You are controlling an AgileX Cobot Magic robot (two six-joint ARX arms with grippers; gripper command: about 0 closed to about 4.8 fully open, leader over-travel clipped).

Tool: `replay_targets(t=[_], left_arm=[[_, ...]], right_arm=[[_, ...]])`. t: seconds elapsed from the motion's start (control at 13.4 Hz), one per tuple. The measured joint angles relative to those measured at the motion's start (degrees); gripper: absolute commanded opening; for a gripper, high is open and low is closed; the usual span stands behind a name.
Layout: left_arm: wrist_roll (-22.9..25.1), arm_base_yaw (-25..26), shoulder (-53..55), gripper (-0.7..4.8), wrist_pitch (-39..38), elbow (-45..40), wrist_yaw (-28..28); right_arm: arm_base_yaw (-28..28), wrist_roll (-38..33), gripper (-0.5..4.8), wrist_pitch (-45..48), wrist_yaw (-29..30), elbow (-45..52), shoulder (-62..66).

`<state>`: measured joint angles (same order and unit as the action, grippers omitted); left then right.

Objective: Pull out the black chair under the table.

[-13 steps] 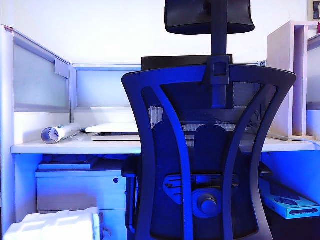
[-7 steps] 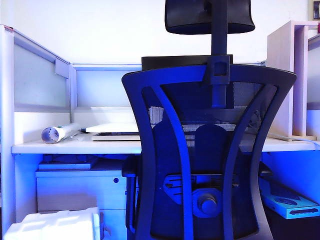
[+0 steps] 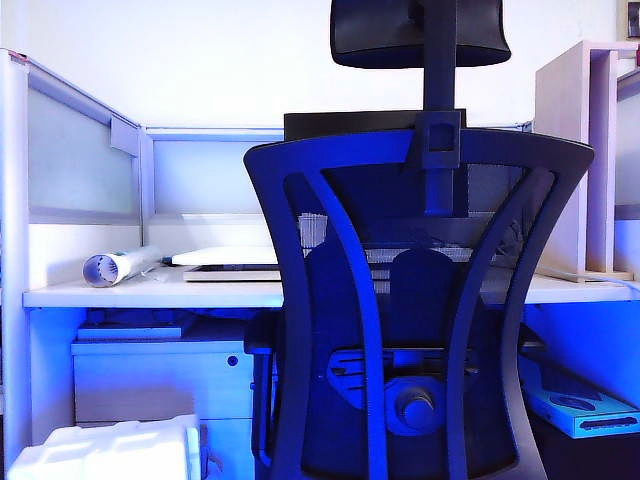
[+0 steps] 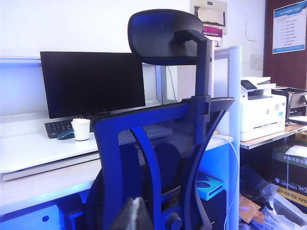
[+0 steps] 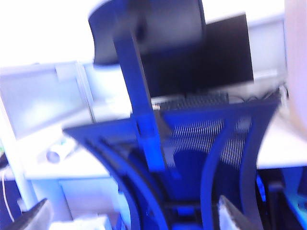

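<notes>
black chair [image 3: 420, 300] seen against tabletop [image 3: 150, 296] front edge | right pincer [image 5: 134, 218] spread wide, nothing held, apart from chair | left pincer [image 4: 132, 215] state: shut, nothing held; only tip visible

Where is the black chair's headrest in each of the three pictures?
Exterior view: the headrest sits at the top, right of centre, partly cut off by the edge.
Left wrist view: it is top centre, whole, right of the monitor.
Right wrist view: it is blurred, top centre, left of the monitor.
Shared landmark: the post joining the headrest to the black chair.
</notes>
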<state>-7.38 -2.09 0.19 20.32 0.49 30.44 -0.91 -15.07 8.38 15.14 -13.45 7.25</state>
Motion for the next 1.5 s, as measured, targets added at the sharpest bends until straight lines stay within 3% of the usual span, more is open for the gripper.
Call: replay_targets(t=[0.15,0.3,0.37,0.52,0.67,0.9,1.2,1.27,1.35,1.42,1.5], left_arm=[[0.0,0.0,0.0,-0.04,0.0,0.0,0.0],[0.0,0.0,0.0,-0.04,0.0,0.0,0.0],[-0.2,0.0,0.0,-0.04,-0.1,0.0,0.0],[-0.2,0.0,0.0,-0.04,-0.2,0.0,0.0],[-0.2,0.0,0.0,-0.04,-0.4,0.0,0.0],[-0.2,0.0,0.0,-0.04,-0.5,0.0,0.0],[-0.2,0.0,0.0,-0.04,-0.7,0.0,-2.6],[-0.2,0.0,0.0,-0.04,-0.8,0.0,-2.7],[-0.2,0.0,0.0,-0.04,-1.1,0.0,-3.0],[-0.2,0.0,0.0,-0.04,-1.4,0.0,-3.2],[-0.2,0.0,0.0,-0.04,-2.0,0.0,-3.2]], right_arm=[[0.0,0.0,4.79,3.4,1.2,-5.6,10.6],[0.2,-0.2,4.79,12.9,3.1,-11.6,26.4],[1.7,-0.2,4.79,17.7,3.4,-18.4,37.8],[5.9,-0.2,4.79,18.3,4.2,-28.7,51.7],[9.0,-0.2,4.79,20.6,4.2,-49.0,74.2],[10.5,-0.3,4.79,19.3,2.9,-57.8,86.1],[11.5,-0.3,4.79,19.3,1.2,-62.7,92.7],[11.6,-0.3,4.38,19.4,0.5,-63.6,93.5],[11.6,-0.3,3.31,19.5,0.2,-64.0,93.9],[11.6,-0.4,1.27,19.6,-0.1,-64.2,94.0],[11.6,-0.3,0.35,20.0,0.5,-64.2,94.0]])
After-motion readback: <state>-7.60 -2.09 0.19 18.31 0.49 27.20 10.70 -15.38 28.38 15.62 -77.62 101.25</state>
